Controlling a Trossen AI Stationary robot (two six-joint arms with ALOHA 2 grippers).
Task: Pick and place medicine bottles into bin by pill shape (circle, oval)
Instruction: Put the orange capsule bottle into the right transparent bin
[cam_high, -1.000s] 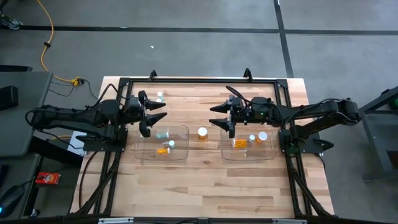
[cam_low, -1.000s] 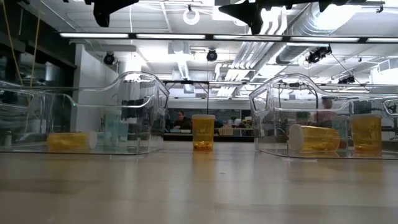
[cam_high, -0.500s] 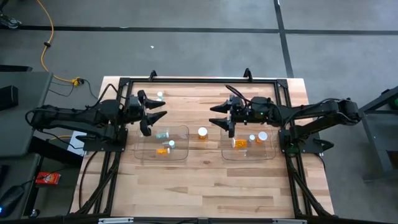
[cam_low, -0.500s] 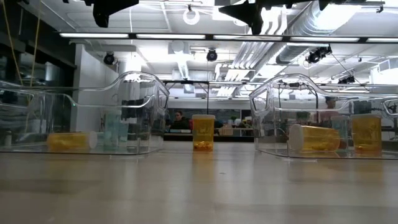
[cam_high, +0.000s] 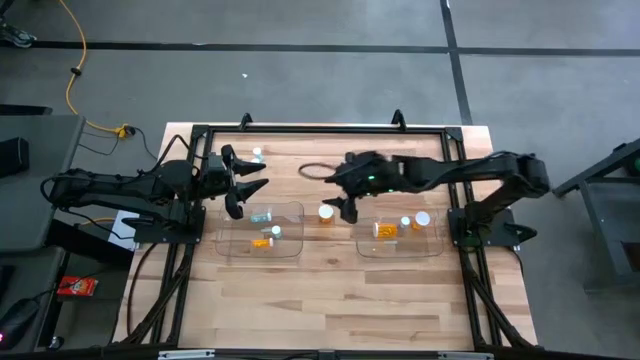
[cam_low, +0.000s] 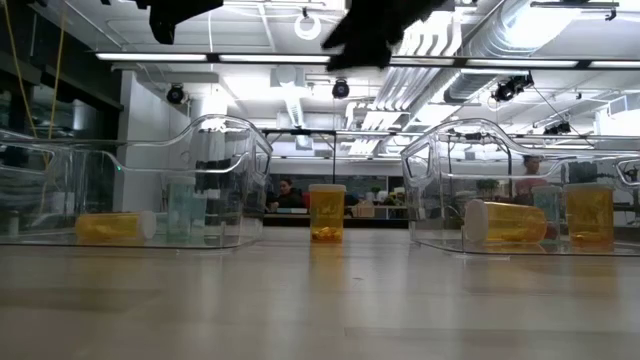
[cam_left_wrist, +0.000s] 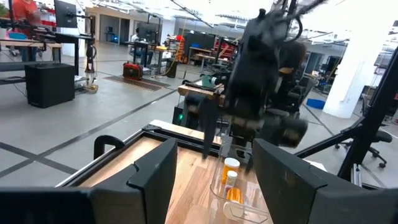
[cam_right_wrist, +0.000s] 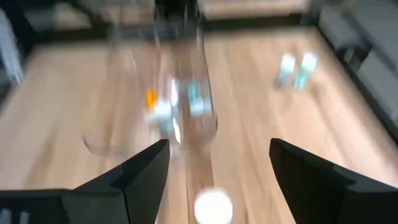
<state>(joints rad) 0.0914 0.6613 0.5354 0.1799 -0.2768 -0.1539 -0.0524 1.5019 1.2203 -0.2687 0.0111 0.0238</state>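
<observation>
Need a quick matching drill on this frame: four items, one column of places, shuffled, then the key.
Things:
1. lone amber bottle
2. left bin
3. right hand
4. two pale bottles

Places:
A. over the gap between the bins, open, above the lone bottle
B. standing on bare table between the bins
C. at the table's far edge, behind the left hand
D. holds teal and amber bottles

Pairs: 1-B, 2-D, 3-A, 4-C

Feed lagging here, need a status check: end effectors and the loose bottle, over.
Right end effector open, empty, above the amber bottle standing between bins. Left end effector open, empty, by left bin. Nothing blocking.
</observation>
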